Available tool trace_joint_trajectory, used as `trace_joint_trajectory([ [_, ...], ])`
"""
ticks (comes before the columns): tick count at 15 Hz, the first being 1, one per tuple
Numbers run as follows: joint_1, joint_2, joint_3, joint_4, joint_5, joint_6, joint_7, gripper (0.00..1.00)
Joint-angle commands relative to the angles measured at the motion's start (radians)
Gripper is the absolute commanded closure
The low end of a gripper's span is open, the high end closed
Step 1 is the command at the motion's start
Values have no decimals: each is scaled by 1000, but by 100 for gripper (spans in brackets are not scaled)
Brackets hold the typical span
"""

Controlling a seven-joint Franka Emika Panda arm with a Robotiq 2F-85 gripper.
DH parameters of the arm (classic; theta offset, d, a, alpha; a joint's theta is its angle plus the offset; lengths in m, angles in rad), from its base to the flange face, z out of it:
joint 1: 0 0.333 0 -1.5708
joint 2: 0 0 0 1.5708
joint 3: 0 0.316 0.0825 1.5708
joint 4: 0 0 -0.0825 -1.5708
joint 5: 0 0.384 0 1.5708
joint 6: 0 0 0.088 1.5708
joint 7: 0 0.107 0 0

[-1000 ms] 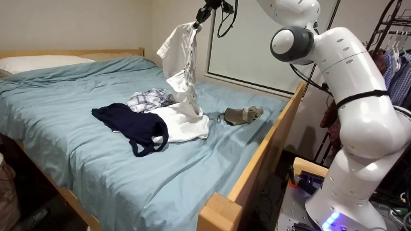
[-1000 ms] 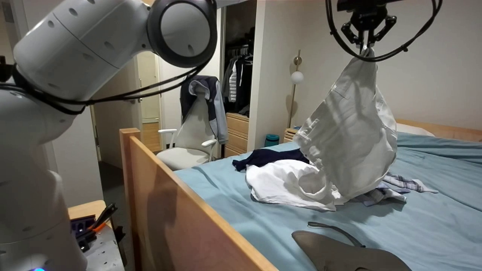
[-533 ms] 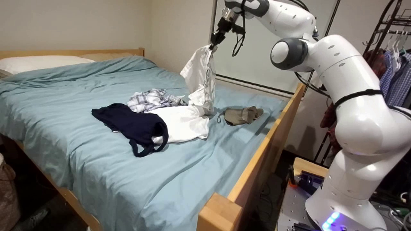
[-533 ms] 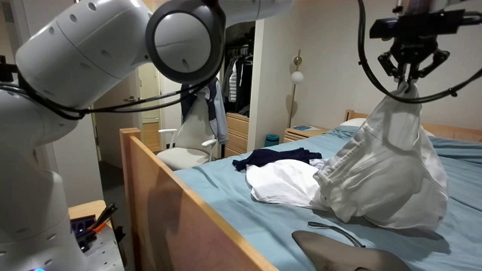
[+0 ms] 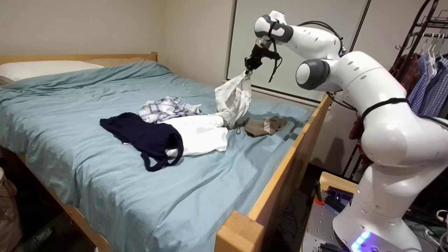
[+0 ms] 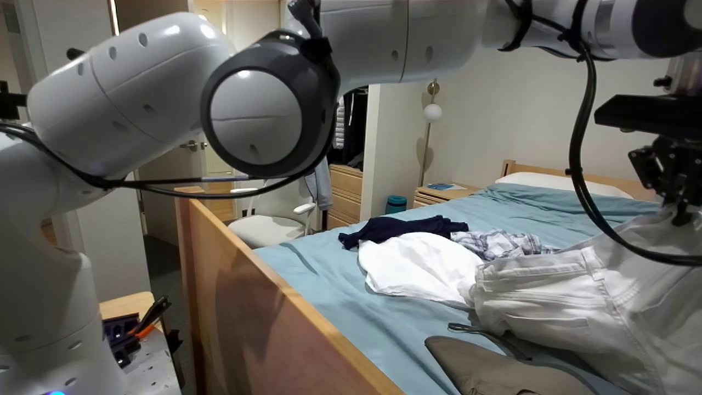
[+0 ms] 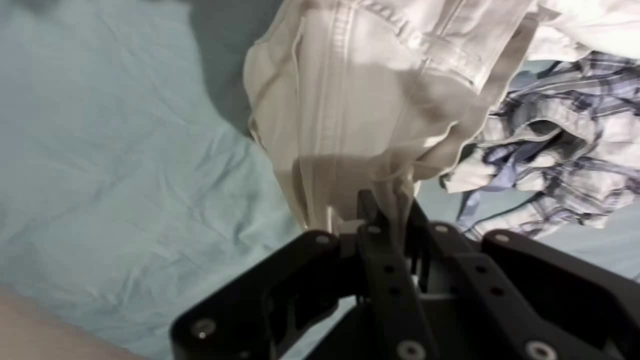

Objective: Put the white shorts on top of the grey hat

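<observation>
In the wrist view the gripper [image 7: 392, 210] is dark and its tips slightly blurred, yet a fold of the white shorts [image 7: 360, 110] shows squeezed between them, so it is clamped on the shorts. In an exterior view the right edge cuts off part of the shorts and the gripper, and the bottom edge takes away part of the grey hat [image 6: 482, 365]. The shorts hang above a blue duvet [image 5: 133, 199], just beside the hat; whether their lower edge touches the duvet or the hat's cord [image 6: 463, 328] I cannot tell. Nor can I tell what kind of white garment [image 5: 199, 136] lies near them, partly covered by a navy strappy top [image 5: 143, 136].

Compared with half a second ago, the gripper is lower and the shorts are closer to the hat. Hat, navy top and white garment lie where they lay. The robot arm [image 6: 373, 44] now stretches across an exterior view and hides most of a jacket [image 6: 322, 186] on an office chair [image 6: 269, 230].

The duvet is wrinkled and also carries a crumpled plaid garment [image 5: 168, 109], next to the navy top. A white pillow [image 5: 42, 69] lies by the wooden headboard [image 5: 119, 56]; a wooden footboard [image 5: 297, 161] stands near the arm. Checked shirts [image 5: 439, 84] hang on a rack [image 5: 417, 39]; a floor lamp [image 6: 432, 113] stands near a wall [image 6: 477, 120].
</observation>
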Motion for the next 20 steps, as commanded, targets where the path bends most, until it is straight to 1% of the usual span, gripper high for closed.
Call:
trace_joint_trajectory([
  [1, -15, 71, -51, 77, -50, -7, 90, 97],
  [3, -25, 77, -71, 64, -66, -52, 120, 97],
  [5, -33, 83, -74, 53, -70, -126, 147, 97],
  [8, -50, 81, -98, 59, -86, -212, 228, 97],
  [9, -56, 82, -117, 66, -99, -223, 274, 97],
  [12, -102, 83, -131, 77, -97, -249, 387, 97],
  [14, -129, 62, -152, 35, -111, -227, 451, 97],
  [16, -141, 60, -166, 28, -122, -273, 508, 97],
  [17, -149, 64, -166, 29, -122, -292, 524, 92],
  [18, -152, 69, -163, 30, -120, -317, 536, 64],
  [19, -151, 75, -161, 36, -120, -337, 546, 63],
  [20, -152, 77, -157, 40, -116, -351, 549, 56],
])
